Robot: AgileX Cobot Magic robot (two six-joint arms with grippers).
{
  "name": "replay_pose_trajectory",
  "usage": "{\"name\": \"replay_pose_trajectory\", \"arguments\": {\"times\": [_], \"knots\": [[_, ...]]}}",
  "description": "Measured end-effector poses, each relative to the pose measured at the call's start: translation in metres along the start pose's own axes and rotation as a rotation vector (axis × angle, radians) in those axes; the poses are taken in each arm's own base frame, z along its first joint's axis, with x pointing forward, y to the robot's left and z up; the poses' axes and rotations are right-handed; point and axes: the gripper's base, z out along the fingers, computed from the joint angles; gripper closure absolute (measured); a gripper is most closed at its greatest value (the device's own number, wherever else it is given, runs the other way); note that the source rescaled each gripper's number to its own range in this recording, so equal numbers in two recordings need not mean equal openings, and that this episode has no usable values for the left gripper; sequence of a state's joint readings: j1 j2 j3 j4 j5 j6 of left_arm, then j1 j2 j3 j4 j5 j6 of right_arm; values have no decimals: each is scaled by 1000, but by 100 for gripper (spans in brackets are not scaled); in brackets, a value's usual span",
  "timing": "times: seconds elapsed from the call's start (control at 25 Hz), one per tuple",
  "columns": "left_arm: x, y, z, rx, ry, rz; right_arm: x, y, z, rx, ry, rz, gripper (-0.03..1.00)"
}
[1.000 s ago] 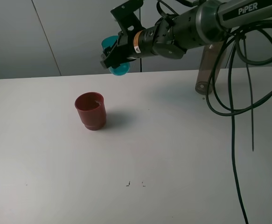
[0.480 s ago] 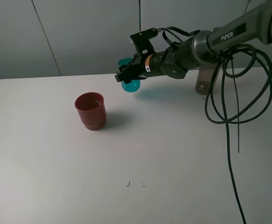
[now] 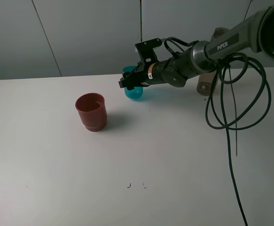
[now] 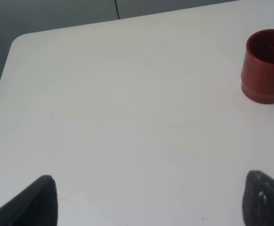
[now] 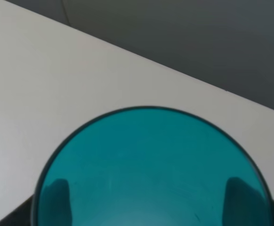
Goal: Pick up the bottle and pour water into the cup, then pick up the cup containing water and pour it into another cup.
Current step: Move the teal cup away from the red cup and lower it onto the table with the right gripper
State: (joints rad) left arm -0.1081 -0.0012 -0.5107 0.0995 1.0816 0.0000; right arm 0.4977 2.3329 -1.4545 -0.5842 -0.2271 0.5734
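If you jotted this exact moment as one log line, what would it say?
right gripper: shut on teal cup, low over table | red cup: upright, apart | left gripper: open, holding nothing | bottle: behind right arm

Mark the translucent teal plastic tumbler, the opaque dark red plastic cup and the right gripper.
translucent teal plastic tumbler [image 3: 135, 93], exterior high view, lower side wall.
opaque dark red plastic cup [image 3: 93, 114], exterior high view, outer wall.
right gripper [image 3: 130, 81], exterior high view, fingertips clamped on the tumbler.
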Motion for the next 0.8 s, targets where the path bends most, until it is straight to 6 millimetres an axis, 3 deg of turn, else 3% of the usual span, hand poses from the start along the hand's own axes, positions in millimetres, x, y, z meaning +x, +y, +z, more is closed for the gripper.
{"name": "replay_pose_trajectory", "arguments": {"times": [0.8], "knots": [[0, 0, 0, 0, 0, 0, 2, -1, 0, 15, 23, -43, 86]]}}
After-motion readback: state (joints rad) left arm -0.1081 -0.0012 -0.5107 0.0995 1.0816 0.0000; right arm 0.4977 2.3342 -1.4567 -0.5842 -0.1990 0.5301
